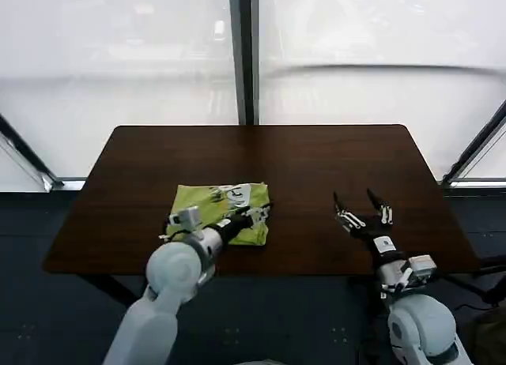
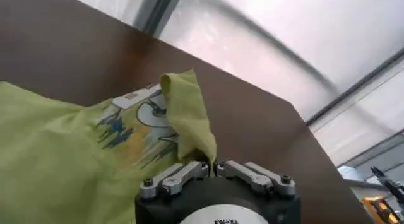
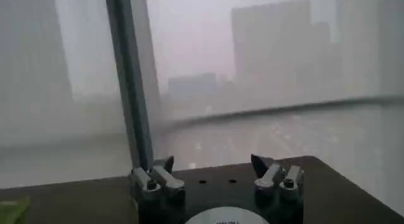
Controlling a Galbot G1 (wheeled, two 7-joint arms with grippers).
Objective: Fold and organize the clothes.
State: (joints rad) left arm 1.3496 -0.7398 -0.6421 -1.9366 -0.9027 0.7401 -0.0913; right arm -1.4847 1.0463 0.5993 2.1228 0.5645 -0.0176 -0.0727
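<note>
Spreading wide and dark under everything, the tabletop (image 1: 316,156) carries only one thing, and it gives me a flat, bare surface to fold against. No box, basket or bin stands on it, so I judge the finished bundle will simply lie on the wood.

Next in size is the T-shirt (image 1: 207,207), lime yellow-green, lying left of centre toward the near edge. It is already gathered into a compact, roughly square pad with several layers stacked, and its white and blue print faces up on the far right part. I take this to mean the folding is well along and what remains is tidying the last flap.

My left arm reaches in from the near left, and its left fingers (image 1: 258,214) sit at the right edge of the pad. In the left wrist view they are closed together (image 2: 211,168) on a pinched corner of the cloth, which stands up in a peak above the print. I hold it raised, I judge, so the flap can be carried over and laid flat without dragging the layers below.

My right fingers (image 1: 360,207) wait well apart on the right side of the tabletop, spread wide, gripping nothing, out of the cloth's way.
</note>
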